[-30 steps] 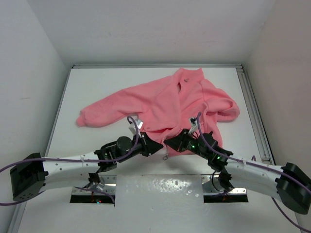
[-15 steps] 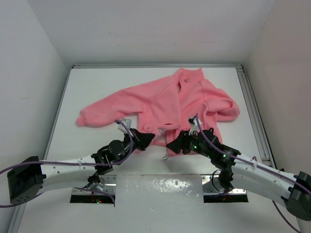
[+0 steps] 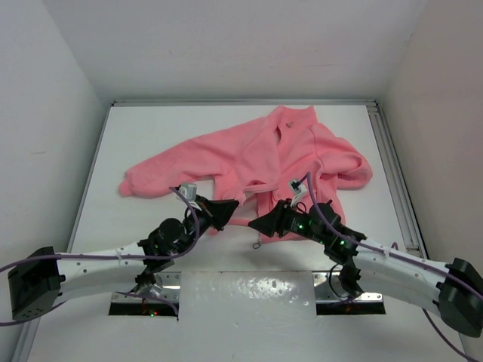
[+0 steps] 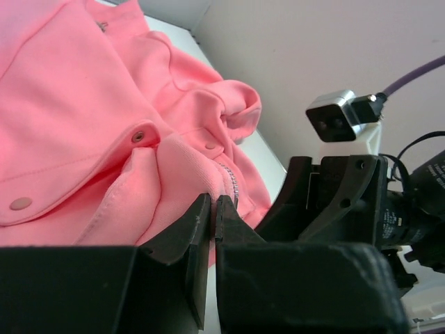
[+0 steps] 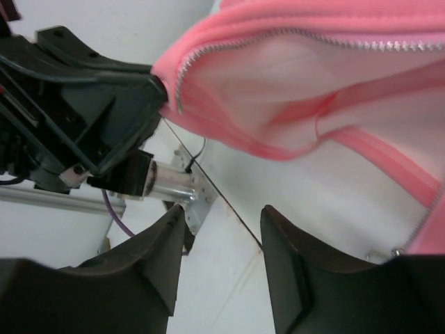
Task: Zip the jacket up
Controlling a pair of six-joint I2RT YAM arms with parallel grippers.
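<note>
Left gripper [image 4: 213, 203] pinches the jacket [image 3: 249, 154] hem taut — right gripper [image 5: 221, 217], spread, seemingly poised for the zipper [image 5: 278, 32].

One jacket [image 3: 264, 162] lies on one counter [image 3: 151, 128]. Two grippers are at the jacket's near hem: the left gripper [image 3: 231, 203] and the right gripper [image 3: 254, 225]. Three snaps [image 4: 139, 136] show on the jacket's front.

A white desk [image 3: 151, 143] carries the salmon-pink fleece jacket [image 3: 249, 162], spread open across its far middle, one sleeve reaching left.
</note>
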